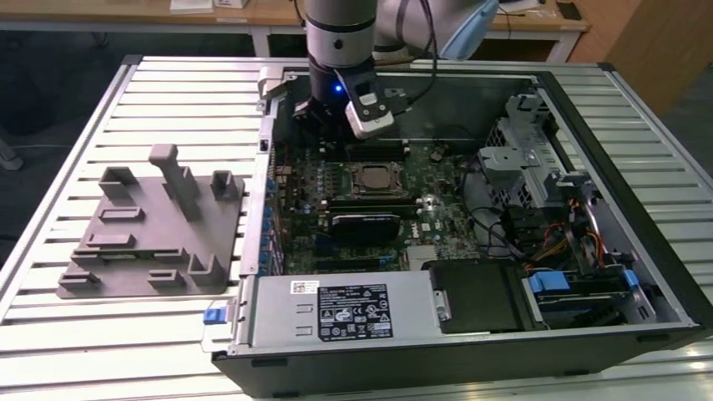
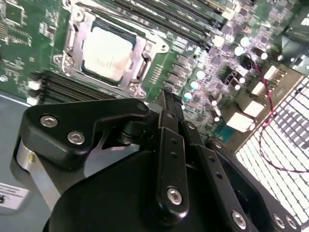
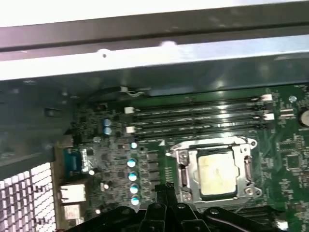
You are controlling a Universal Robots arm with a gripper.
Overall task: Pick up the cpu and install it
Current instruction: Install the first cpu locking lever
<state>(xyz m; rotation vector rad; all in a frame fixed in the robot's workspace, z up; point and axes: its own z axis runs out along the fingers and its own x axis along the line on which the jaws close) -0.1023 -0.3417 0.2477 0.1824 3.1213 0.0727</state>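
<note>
cpu (image 1: pixel 371 177) sits flat in the motherboard (image 1: pixel 440 219) socket, silvery top up, metal frame around its rim. Both wrist views show the cpu (image 2: pixel 107 53) (image 3: pixel 216 169) there, apart from the fingers. gripper (image 2: pixel 166 94) is closed, tips pressed together with nothing between them, hanging above the board. In the exterior view the arm (image 1: pixel 340 38) comes down at about 11 o'clock of the socket, near the case (image 1: pixel 624 251) wall. Black heatsink block (image 1: pixel 362 225) lies at 6 o'clock of the socket, just beside it. Grey tray (image 1: pixel 145 242) with upright posts sits at 9 o'clock of the case on the slatted table (image 1: pixel 67 150).
</note>
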